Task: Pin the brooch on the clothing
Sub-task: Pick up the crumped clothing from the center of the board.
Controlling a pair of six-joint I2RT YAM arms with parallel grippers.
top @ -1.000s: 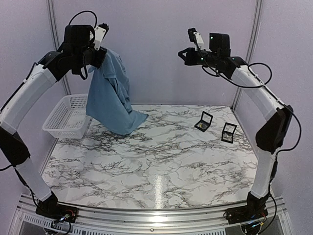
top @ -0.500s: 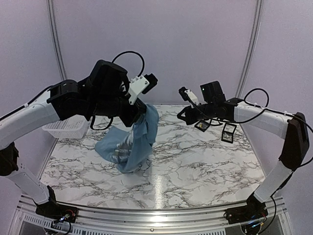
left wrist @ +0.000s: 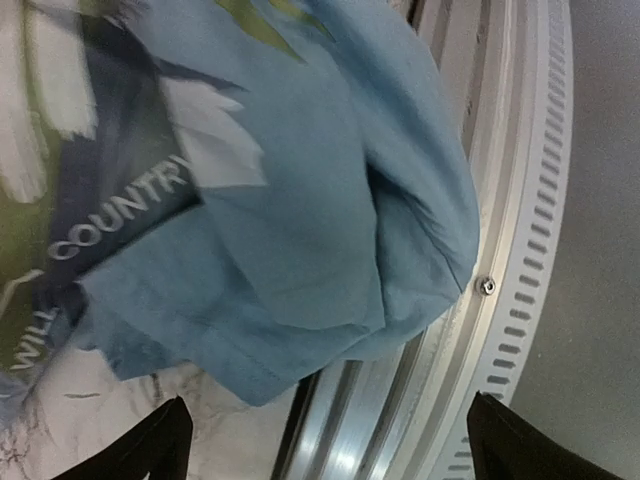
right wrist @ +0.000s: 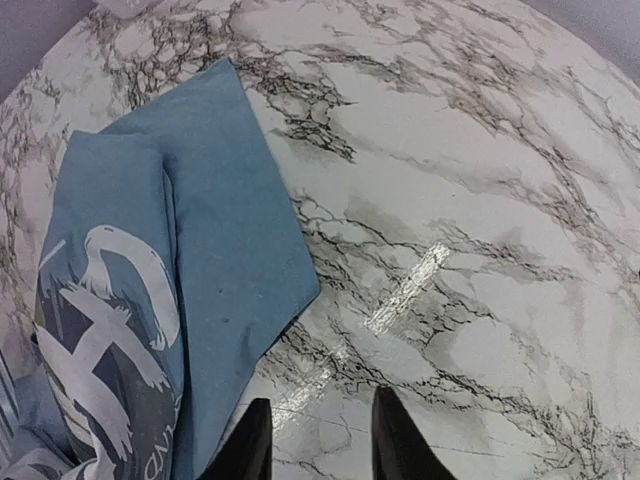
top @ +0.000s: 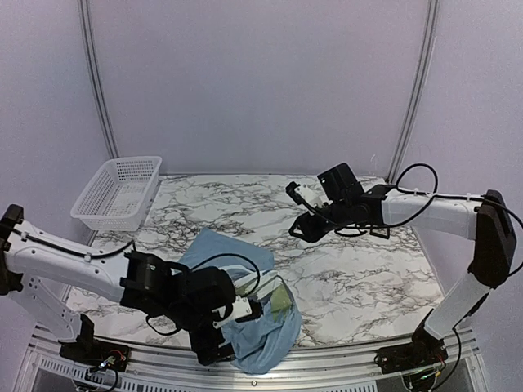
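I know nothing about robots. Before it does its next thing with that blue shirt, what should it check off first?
1. T-shirt spread flat: not ok, bunched and folded over itself.
2. T-shirt fully on the table: not ok, one edge overhangs the metal rail.
3. Left gripper free: ok, fingers wide apart, holding nothing.
4. Right gripper free: ok, slightly open over bare table, holding nothing.
5. Brooch located: cannot tell, not visible in any view.
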